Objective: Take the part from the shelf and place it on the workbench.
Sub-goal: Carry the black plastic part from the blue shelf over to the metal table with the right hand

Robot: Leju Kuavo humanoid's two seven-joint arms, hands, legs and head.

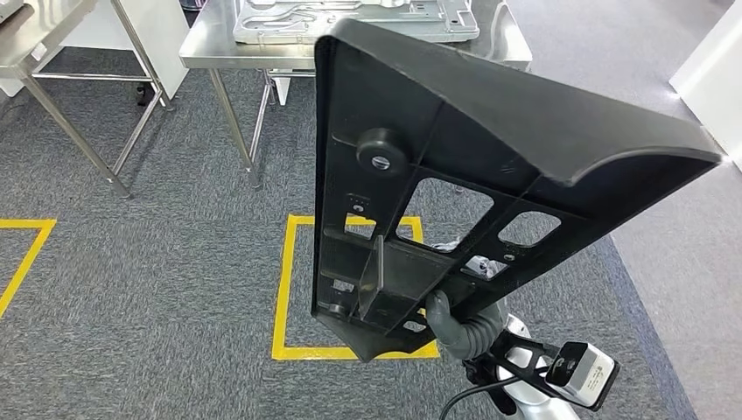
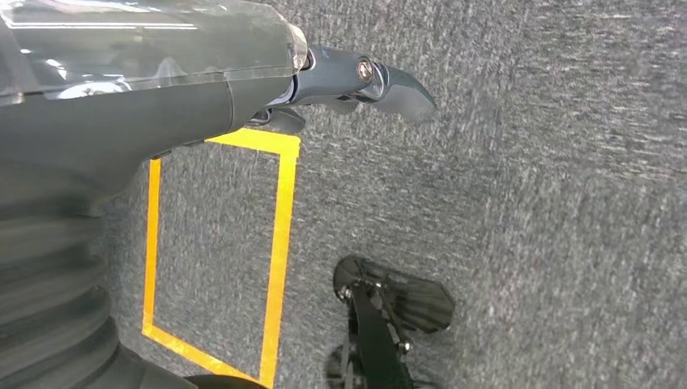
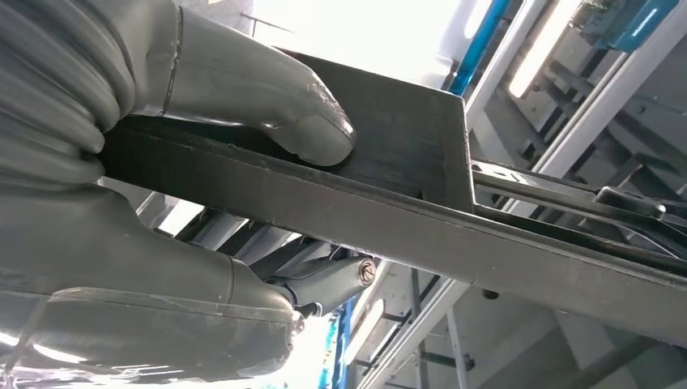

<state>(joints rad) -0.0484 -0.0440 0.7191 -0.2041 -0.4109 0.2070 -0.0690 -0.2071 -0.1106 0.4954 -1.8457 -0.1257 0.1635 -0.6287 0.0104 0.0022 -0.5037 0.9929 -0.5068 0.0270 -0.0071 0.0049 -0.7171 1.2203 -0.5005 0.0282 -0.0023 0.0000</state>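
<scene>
The part (image 1: 455,166), a big black plastic panel with ribs, cutouts and a round knob, is held up above the grey carpet (image 1: 157,262), long axis running from the right hand (image 1: 459,324) at its low narrow end up toward the steel desk (image 1: 210,52). It's clamped firmly there, thumb on top. The left hand (image 2: 356,81) hangs over the carpet, nothing gripped, fingers apart.

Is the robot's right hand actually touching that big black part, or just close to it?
Touching. In the right wrist view the right hand grips the black part, its thumb pressed flat on the surface and fingers underneath.
</scene>
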